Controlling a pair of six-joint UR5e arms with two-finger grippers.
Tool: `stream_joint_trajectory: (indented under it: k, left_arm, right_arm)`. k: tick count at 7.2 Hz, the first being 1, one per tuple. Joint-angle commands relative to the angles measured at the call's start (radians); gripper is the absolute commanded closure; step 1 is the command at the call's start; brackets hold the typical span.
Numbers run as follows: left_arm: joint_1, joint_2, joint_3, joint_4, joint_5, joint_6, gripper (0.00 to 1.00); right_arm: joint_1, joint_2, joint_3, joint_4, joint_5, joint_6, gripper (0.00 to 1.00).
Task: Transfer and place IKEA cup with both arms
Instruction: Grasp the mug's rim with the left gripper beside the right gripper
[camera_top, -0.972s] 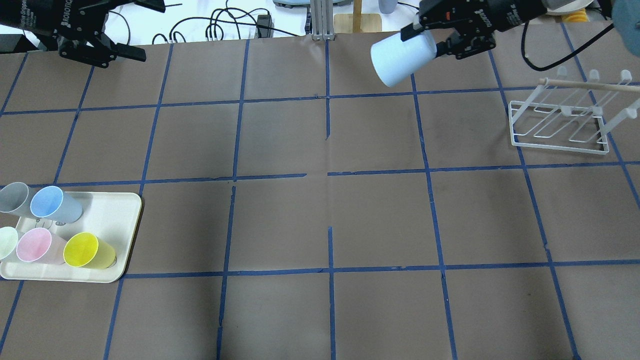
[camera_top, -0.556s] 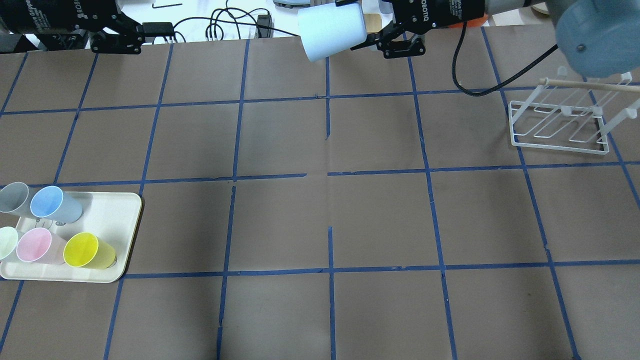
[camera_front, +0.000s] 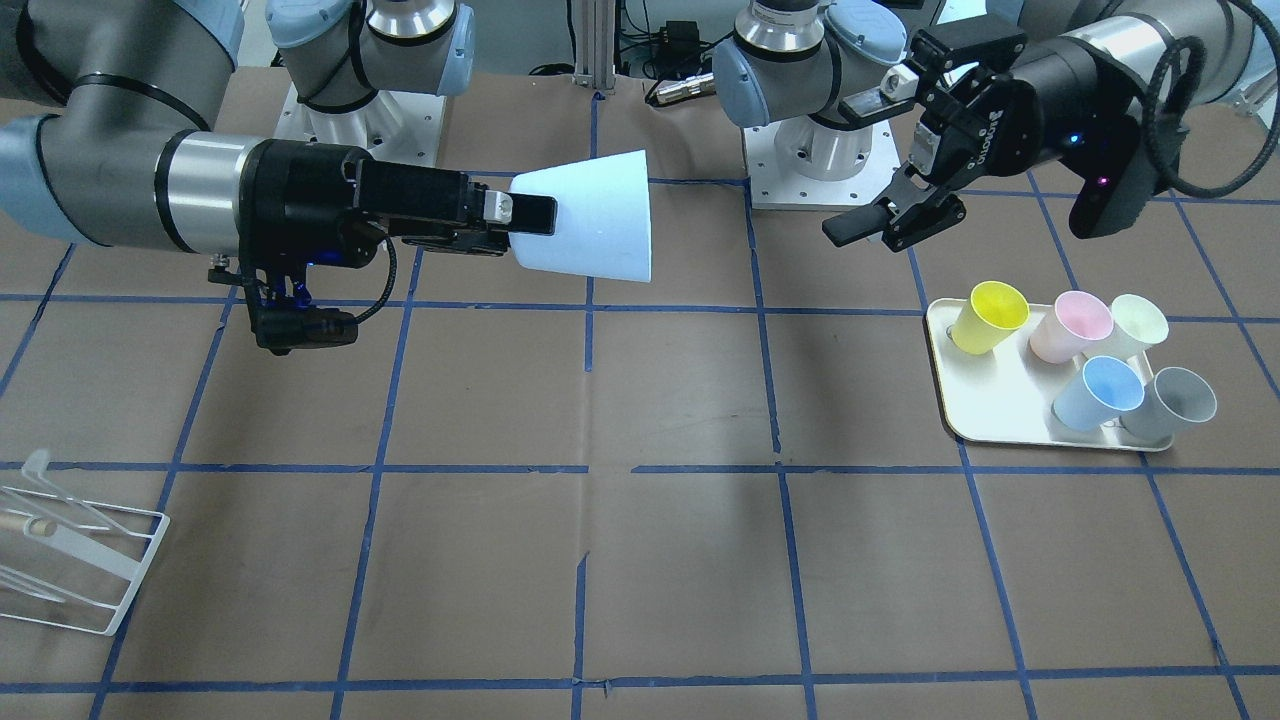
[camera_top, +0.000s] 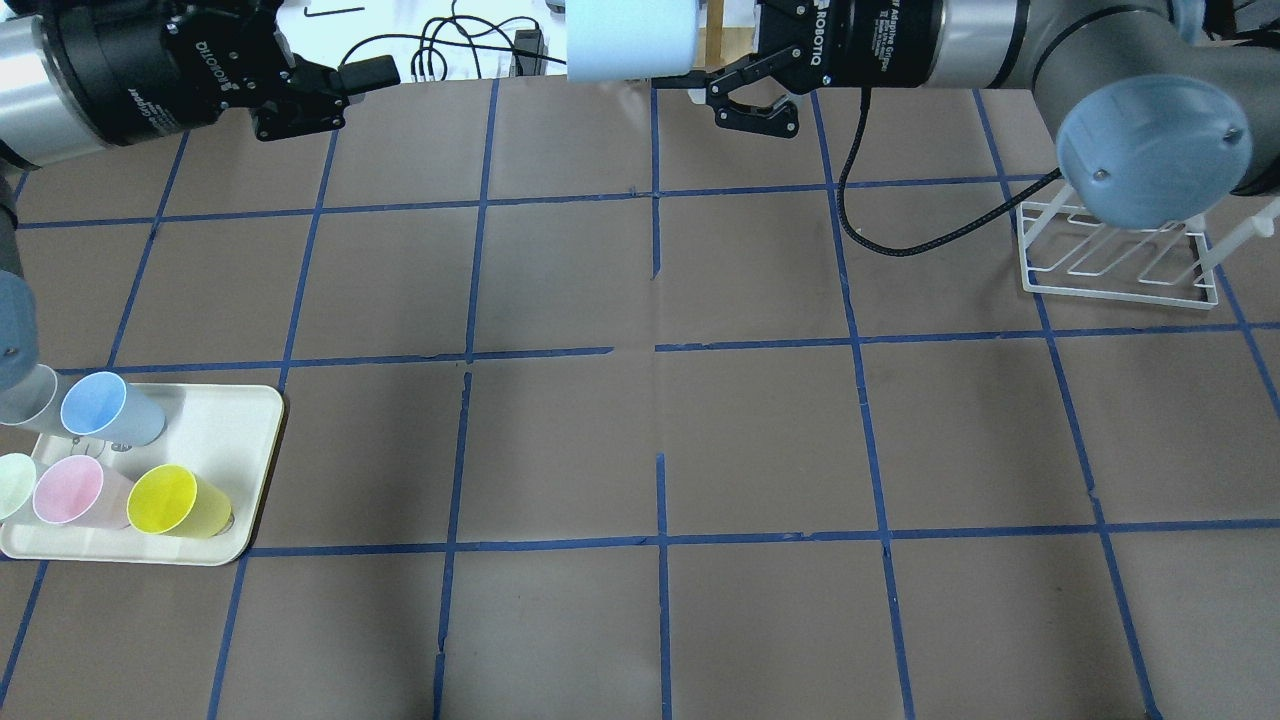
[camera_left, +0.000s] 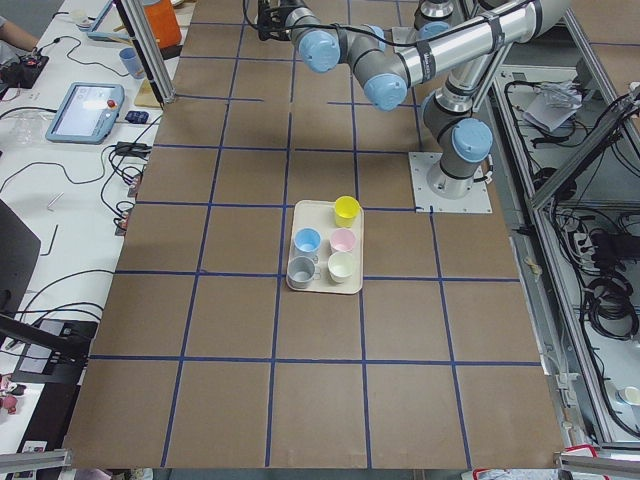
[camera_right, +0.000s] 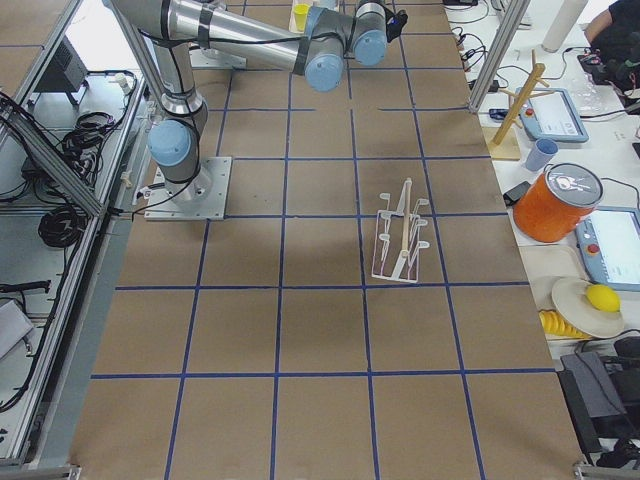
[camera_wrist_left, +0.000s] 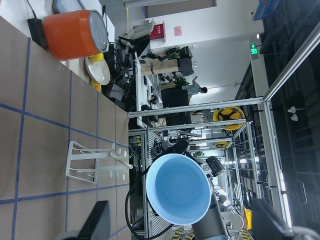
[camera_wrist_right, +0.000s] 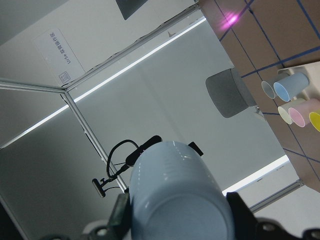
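The IKEA cup (camera_front: 590, 215) is very pale blue and hangs on its side high above the table. My right gripper (camera_front: 520, 218) is shut on its narrow end. Its wide mouth points toward my left gripper (camera_front: 858, 165), which stands open a short gap away and touches nothing. The overhead view shows the cup (camera_top: 630, 38) at the top centre, with the right gripper (camera_top: 690, 65) on one side and the left gripper (camera_top: 345, 95) on the other. In the left wrist view the cup's blue inside (camera_wrist_left: 180, 187) faces the camera. The right wrist view has the cup (camera_wrist_right: 177, 195) between the fingers.
A cream tray (camera_top: 235, 420) at the left holds several cups, among them a light-blue cup (camera_top: 105, 408), a pink one and a yellow one. A white wire rack (camera_top: 1115, 265) stands at the right, partly under my right arm's elbow (camera_top: 1150, 150). Cables lie beyond the far edge.
My right gripper has carried the cup leftward along the far edge to the centre line. The left gripper has moved right toward it. The right elbow has swung in over the rack.
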Motion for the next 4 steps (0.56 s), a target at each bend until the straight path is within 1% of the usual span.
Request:
stream_joint_trajectory:
  k: [1, 2, 3, 4]
  left_arm:
    - [-0.081, -0.002, 0.069, 0.089, 0.032, -0.040, 0.00]
    - [-0.142, -0.005, 0.090, 0.100, 0.129, -0.040, 0.00]
    - [-0.169, -0.014, 0.077, 0.176, 0.148, -0.048, 0.00]
    - [-0.169, -0.016, 0.074, 0.195, 0.149, -0.086, 0.00]
  right_arm:
    - [0.050, 0.005, 0.003, -0.018, -0.055, 0.007, 0.74]
    - [0.057, 0.004, -0.009, -0.020, -0.054, 0.044, 0.74]
    - [0.060, 0.002, -0.003, -0.025, -0.054, 0.062, 0.75]
    - [0.061, 0.004, -0.003, -0.025, -0.046, 0.066, 0.75]
